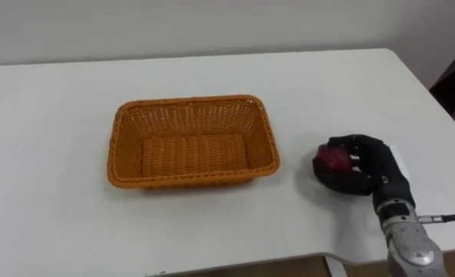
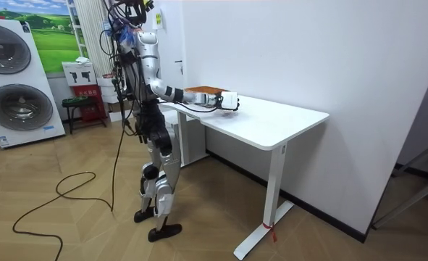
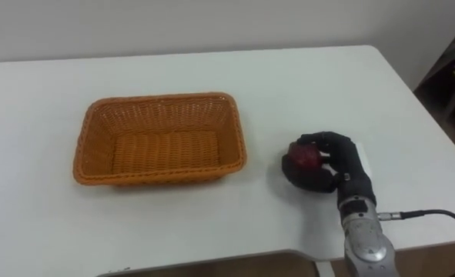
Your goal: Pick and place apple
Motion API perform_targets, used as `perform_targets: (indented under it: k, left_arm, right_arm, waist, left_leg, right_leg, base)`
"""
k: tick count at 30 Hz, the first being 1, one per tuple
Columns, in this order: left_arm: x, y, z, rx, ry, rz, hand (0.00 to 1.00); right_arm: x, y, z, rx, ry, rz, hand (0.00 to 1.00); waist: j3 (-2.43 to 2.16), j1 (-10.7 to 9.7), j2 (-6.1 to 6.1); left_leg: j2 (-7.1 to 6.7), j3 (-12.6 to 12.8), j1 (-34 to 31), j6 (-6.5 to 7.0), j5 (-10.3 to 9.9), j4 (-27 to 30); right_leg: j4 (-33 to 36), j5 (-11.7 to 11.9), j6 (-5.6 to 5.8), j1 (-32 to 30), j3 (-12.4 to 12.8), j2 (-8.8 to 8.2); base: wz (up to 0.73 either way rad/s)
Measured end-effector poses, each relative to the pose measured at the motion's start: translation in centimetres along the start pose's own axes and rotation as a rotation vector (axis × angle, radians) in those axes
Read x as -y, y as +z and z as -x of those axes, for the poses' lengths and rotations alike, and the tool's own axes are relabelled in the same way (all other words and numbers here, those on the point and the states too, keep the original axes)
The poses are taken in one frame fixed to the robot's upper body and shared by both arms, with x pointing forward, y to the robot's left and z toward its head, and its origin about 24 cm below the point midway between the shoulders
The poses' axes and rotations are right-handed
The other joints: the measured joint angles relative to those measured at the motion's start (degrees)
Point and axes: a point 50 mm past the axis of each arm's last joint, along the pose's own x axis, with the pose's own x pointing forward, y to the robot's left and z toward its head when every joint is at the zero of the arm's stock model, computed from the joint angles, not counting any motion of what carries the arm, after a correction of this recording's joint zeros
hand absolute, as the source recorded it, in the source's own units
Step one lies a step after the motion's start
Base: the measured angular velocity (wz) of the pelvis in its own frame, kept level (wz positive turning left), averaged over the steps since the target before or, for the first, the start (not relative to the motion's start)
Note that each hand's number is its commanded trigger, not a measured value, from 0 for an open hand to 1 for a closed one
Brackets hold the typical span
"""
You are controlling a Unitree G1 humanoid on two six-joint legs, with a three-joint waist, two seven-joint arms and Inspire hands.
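A dark red apple (image 1: 332, 159) (image 3: 302, 157) is held just over the white table (image 1: 50, 123), to the right of an orange wicker basket (image 1: 191, 140) (image 3: 159, 140). My right hand (image 1: 361, 168) (image 3: 336, 165) comes in from the lower right, its black fingers curled round the apple from the right side. The basket holds nothing. In the room view I stand at the table's long front side, right arm stretched over it with the hand (image 2: 229, 101) near the basket (image 2: 203, 90).
The table's front edge (image 1: 235, 265) runs close below the hand, and its right edge lies just beyond the hand. Bare tabletop surrounds the basket. In the room view, washing machines (image 2: 18, 80) stand behind me.
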Motion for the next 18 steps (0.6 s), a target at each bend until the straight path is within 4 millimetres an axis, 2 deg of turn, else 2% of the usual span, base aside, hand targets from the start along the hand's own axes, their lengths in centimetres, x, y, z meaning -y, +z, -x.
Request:
perform_targets:
  k: [3, 8, 10, 15, 18]
  left_arm:
    - [0.0, 0.4, -0.1, 0.009, 0.0, 0.001, 0.0]
    - [0.1, 1.3, -0.3, 0.024, -0.003, -0.022, 0.0]
    - [0.1, 1.2, -0.3, 0.021, -0.004, -0.023, 0.0]
    - [0.2, 1.1, -0.3, 0.012, -0.007, -0.04, 0.0]
    - [0.2, 1.2, -0.3, 0.011, -0.005, -0.04, 0.0]
  right_arm:
    - [-0.3, 1.1, -0.4, 0.043, 0.005, -0.011, 1.0]
    - [-1.1, 3.1, -1.8, 0.116, 0.017, -0.013, 1.0]
    - [-1.6, 4.0, -2.3, 0.149, 0.033, -0.012, 1.0]
    - [-3.2, 8.2, -2.3, 0.31, 0.111, -0.03, 1.0]
    - [-3.5, 9.3, -2.4, 0.354, 0.13, -0.034, 1.0]
  waist:
    - [-0.05, 0.4, 0.18]
    - [-0.16, 2.69, 0.07]
    - [-0.18, 2.84, 0.04]
    - [-0.02, 3.03, 0.04]
    - [-0.05, 3.58, -0.01]
  left_leg:
    - [0.02, 0.03, -0.39, 0.0, 0.0, 0.03]
    - [0.01, -0.1, -0.13, 0.0, 0.0, -0.03]
    - [-0.03, -0.35, -0.1, 0.0, 0.0, -0.09]
    - [0.0, -1.58, 0.47, -0.02, 0.03, -0.37]
    - [-0.06, -1.71, 0.77, -0.02, 0.03, -0.47]
  right_leg:
    - [0.04, 0.01, -0.02, -0.4, 0.15, 0.05]
    - [-0.04, 0.03, 0.0, -0.26, 0.29, 0.04]
    - [-0.12, 0.04, 0.02, -0.13, 0.15, 0.03]
    - [-0.41, 0.04, 0.02, 0.81, -0.47, 0.05]
    - [-1.14, 0.04, 0.03, 1.54, -0.63, 0.04]
  base:
    - [-0.02]
    - [-0.02]
    - [0.05]
    - [0.12]
    - [0.06]
